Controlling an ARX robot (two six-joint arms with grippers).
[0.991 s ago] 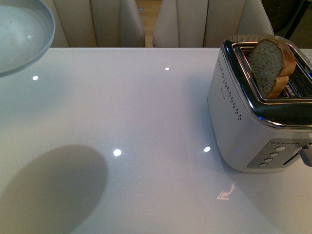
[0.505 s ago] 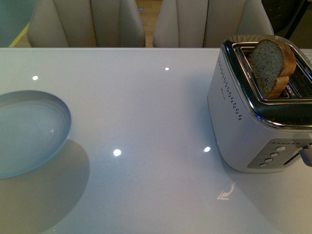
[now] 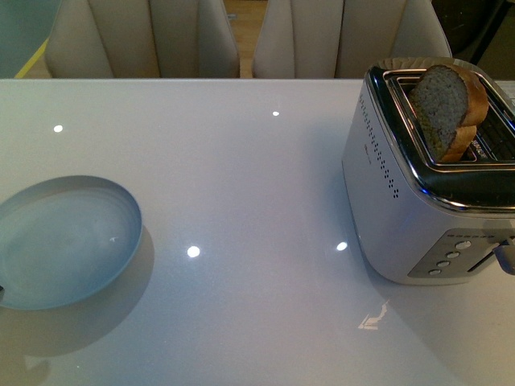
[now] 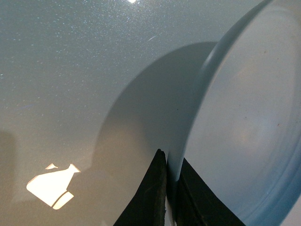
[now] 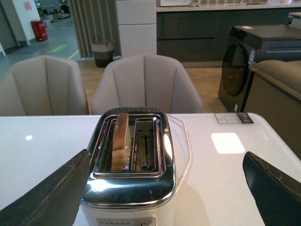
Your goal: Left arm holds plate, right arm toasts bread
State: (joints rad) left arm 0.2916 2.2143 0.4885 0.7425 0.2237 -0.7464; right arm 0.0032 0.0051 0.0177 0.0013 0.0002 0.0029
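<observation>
The pale blue plate (image 3: pixel 68 241) hangs low over the white table (image 3: pixel 257 185) at the front left, tilted, with its shadow just beneath it. In the left wrist view my left gripper (image 4: pixel 170 188) is shut on the plate's (image 4: pixel 244 122) rim, one dark finger (image 4: pixel 153 197) on each side. The bread (image 3: pixel 447 108) stands upright in the near slot of the silver toaster (image 3: pixel 402 193) at the right, its top half sticking out. My right gripper (image 5: pixel 165 157) is open, held back on the near side of the toaster (image 5: pixel 131 188), with its fingers (image 5: pixel 51 193) wide on either side. The bread (image 5: pixel 121 141) fills the left slot there.
Two beige chairs (image 3: pixel 145 36) (image 3: pixel 346 36) stand behind the table's far edge. A small card (image 5: pixel 233 117) lies on the table beyond the toaster. A dark washing machine (image 5: pixel 263 66) and a sofa stand further off.
The plate has come down from the top left corner and shifted right, and now sits lower over the table. Toaster and bread have not moved.
</observation>
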